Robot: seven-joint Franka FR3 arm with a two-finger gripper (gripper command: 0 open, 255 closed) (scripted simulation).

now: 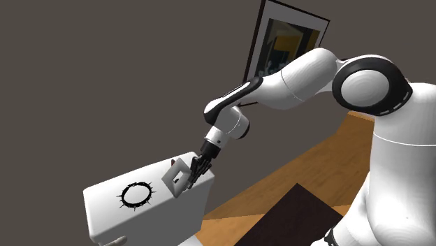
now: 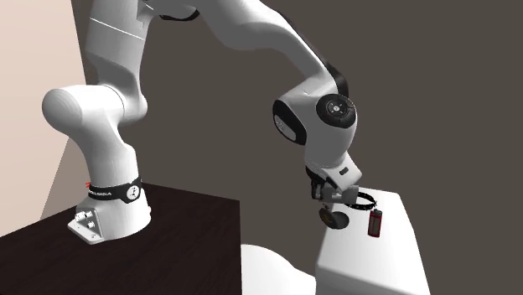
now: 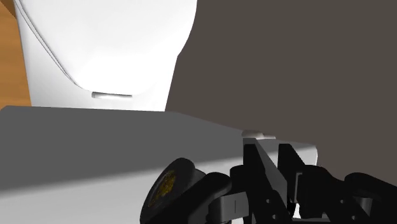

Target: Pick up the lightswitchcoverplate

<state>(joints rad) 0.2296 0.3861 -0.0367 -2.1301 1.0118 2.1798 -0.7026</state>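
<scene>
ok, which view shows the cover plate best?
Shoulder view: the plate shows its pale face, tilted up over the white box at the claw. Wrist view gives just a pale sliver of it past the claw. In the second exterior view I cannot tell it apart near the claw.

White cover plate (image 1: 175, 175), black gripper (image 1: 192, 176).

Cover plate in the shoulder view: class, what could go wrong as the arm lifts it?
1. The white cover plate sits tilted at the gripper, close to the white surface's edge; a slip could drop it off the side.
2. The black ring lies nearby on that surface; a low sweep might knock it.
</scene>
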